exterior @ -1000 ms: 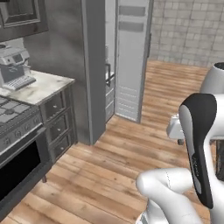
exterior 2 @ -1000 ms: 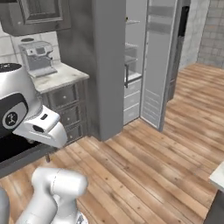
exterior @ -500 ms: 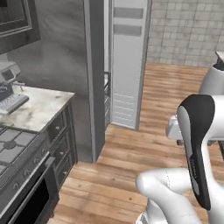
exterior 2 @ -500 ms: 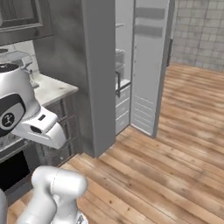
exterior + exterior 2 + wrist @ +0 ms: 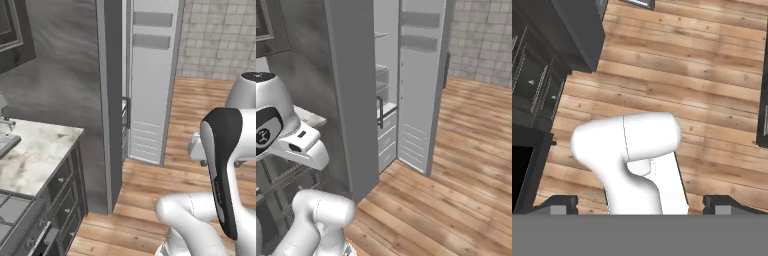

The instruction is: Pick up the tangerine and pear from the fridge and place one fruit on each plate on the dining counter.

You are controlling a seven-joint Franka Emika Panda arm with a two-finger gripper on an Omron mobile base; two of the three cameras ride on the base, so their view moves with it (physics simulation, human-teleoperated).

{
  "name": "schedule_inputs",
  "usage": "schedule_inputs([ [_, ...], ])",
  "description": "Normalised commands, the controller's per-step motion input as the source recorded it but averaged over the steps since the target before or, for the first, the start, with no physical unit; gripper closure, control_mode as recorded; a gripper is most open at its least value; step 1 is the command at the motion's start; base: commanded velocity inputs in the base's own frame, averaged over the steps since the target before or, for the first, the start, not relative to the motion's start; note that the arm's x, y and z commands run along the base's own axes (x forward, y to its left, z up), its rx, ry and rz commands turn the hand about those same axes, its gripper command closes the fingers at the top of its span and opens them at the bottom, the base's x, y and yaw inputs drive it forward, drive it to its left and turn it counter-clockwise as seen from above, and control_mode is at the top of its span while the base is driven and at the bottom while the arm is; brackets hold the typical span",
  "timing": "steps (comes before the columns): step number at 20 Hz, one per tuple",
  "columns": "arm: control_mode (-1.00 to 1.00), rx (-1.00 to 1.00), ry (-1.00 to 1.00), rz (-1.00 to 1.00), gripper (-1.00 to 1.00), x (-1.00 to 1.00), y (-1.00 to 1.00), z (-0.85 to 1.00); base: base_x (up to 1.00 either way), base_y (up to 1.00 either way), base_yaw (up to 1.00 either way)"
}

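Hand view looks down at plank floor (image 5: 712, 75); hand (image 5: 639, 206) spread wide, empty; fridge (image 5: 406, 75) ajar.

fridge (image 5: 381, 100) interior mostly hidden, shelf contents perhaps too small to tell

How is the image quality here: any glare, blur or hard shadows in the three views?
Left base view: even, flat light; the fridge door is pale and soft-edged, no glare. Right base view: sharp enough to show shelves inside the fridge; the floor carries only a faint shadow by the door. Hand view: crisp floor planks, the open gripper tips dark at the bottom, no motion blur.
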Motion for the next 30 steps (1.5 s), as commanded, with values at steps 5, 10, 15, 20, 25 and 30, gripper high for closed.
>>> schedule_inputs([
  [5, 1.0, 0.0, 0.0, 0.0, -1.0, 0.0, 0.0, 0.0, 0.99, 0.0, 0.03],
  [10, 1.0, 0.0, 0.0, 0.0, -1.0, 0.0, 0.0, 0.0, 0.98, -0.19, 0.22],
  [15, 1.0, 0.0, 0.0, 0.0, -1.0, 0.0, 0.0, 0.0, 0.65, -0.5, 0.45],
  [20, 1.0, 0.0, 0.0, 0.0, -1.0, 0.0, 0.0, 0.0, 0.57, -0.47, 0.68],
  [25, 1.0, 0.0, 0.0, 0.0, -1.0, 0.0, 0.0, 0.0, 0.23, -0.64, 0.71],
  [30, 1.0, 0.0, 0.0, 0.0, -1.0, 0.0, 0.0, 0.0, 0.0, -0.91, 0.6],
])
